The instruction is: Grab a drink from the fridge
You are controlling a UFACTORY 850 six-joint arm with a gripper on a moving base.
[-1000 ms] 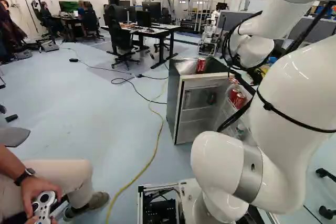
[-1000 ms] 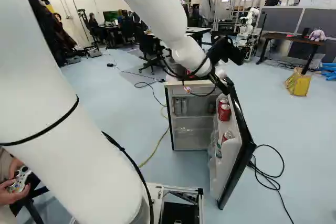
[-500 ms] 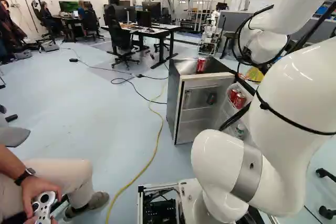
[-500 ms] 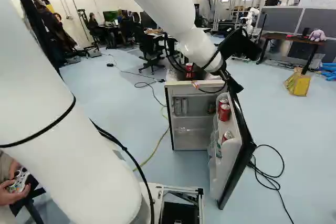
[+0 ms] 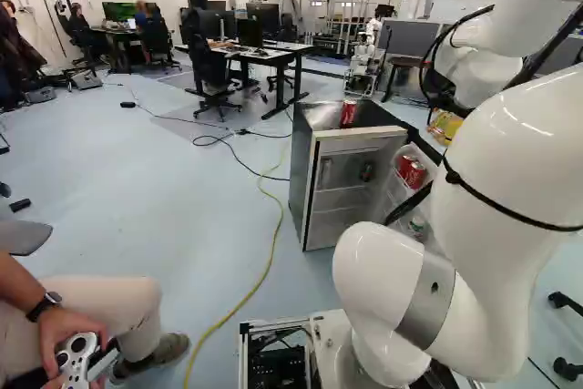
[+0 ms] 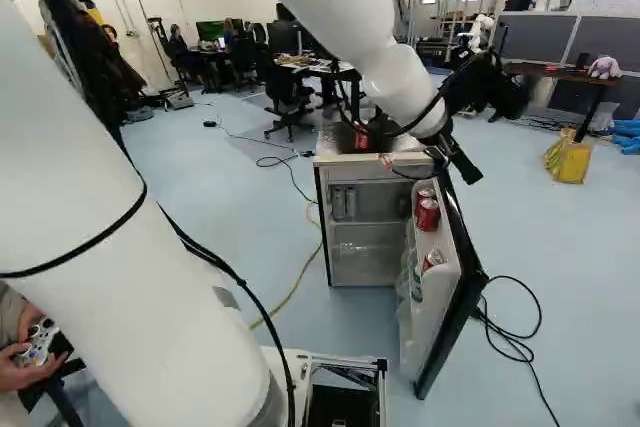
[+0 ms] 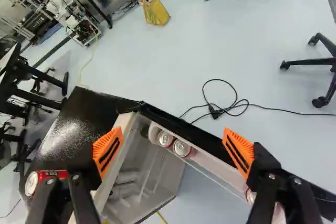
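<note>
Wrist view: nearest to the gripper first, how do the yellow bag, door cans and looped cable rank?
1. Door cans, almost straight ahead.
2. Looped cable, on the floor beyond the door.
3. Yellow bag, much farther across the floor.

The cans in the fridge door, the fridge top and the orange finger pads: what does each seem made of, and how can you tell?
Cans: metal, likely aluminium, with shiny silvery lids and red sides.
Fridge top: probably coated metal, dark and glossy, given its bright reflection.
Finger pads: perhaps rubber or soft plastic, matt orange with ribbed edges.
</note>
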